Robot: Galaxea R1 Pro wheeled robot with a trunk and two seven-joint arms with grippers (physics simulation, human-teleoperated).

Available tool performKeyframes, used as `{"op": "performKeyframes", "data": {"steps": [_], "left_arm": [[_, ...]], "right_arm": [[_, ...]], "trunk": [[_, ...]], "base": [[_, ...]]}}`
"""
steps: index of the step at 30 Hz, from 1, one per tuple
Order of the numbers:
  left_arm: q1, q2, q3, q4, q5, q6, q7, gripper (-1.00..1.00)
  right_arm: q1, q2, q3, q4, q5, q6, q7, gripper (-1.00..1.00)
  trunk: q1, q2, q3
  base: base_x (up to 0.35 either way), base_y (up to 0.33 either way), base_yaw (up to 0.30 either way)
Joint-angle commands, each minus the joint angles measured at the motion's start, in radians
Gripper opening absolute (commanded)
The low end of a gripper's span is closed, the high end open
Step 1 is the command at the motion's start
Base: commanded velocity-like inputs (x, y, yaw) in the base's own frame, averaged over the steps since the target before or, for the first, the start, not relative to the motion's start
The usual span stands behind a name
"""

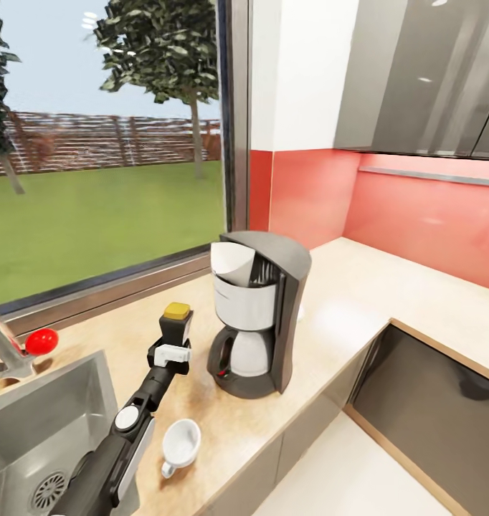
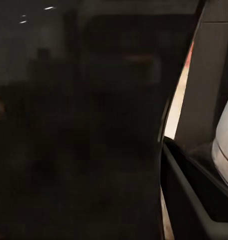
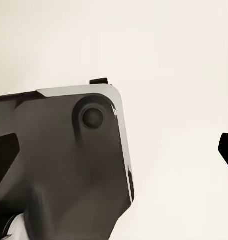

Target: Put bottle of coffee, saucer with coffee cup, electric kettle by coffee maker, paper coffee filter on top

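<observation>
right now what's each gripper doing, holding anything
Left gripper: shut on the bottle of coffee, beside the coffee maker.
Right gripper: cannot be told from these pictures.

A wide window shows lawn, trees and a fence. Right of the window, a coral backsplash runs beneath glossy grey wall cabinets.

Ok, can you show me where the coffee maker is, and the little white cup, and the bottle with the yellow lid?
coffee maker [image 1: 262, 301], head view, white front.
coffee cup [image 1: 181, 441], head view, inside the bowl.
bottle of coffee [image 1: 176, 312], head view, yellow cap.
</observation>
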Motion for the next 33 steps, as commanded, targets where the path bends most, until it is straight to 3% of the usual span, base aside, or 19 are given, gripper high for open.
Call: {"op": "performKeyframes", "data": {"steps": [1, 31, 32, 33], "left_arm": [[-0.001, 0.0, 0.0, 0.0, -0.003, -0.003, -0.002, -1.0], [0.001, -0.001, -0.008, 0.009, 0.001, -0.015, -0.005, -1.0], [0.001, -0.001, -0.008, 0.009, 0.001, -0.015, -0.005, 1.0], [0.001, -0.001, -0.007, 0.01, 0.003, -0.016, -0.005, 1.0]], "right_arm": [[0.0, 0.0, 0.003, 0.001, -0.009, -0.004, 0.0, 1.0], [-0.001, 0.0, 0.004, 0.001, -0.008, -0.004, 0.001, 1.0], [-0.001, 0.0, 0.004, 0.001, -0.008, -0.004, 0.002, 1.0], [-0.001, 0.0, 0.004, 0.001, -0.008, -0.004, 0.001, 1.0]], "trunk": [[0.001, -0.002, -0.002], [0.001, -0.002, -0.002], [0.001, -0.002, -0.002], [0.001, -0.002, -0.002]], "base": [[0.302, -0.001, 0.0], [0.023, 0.0, 0.0], [0.0, 0.0, 0.0], [0.0, 0.0, 0.0]]}}
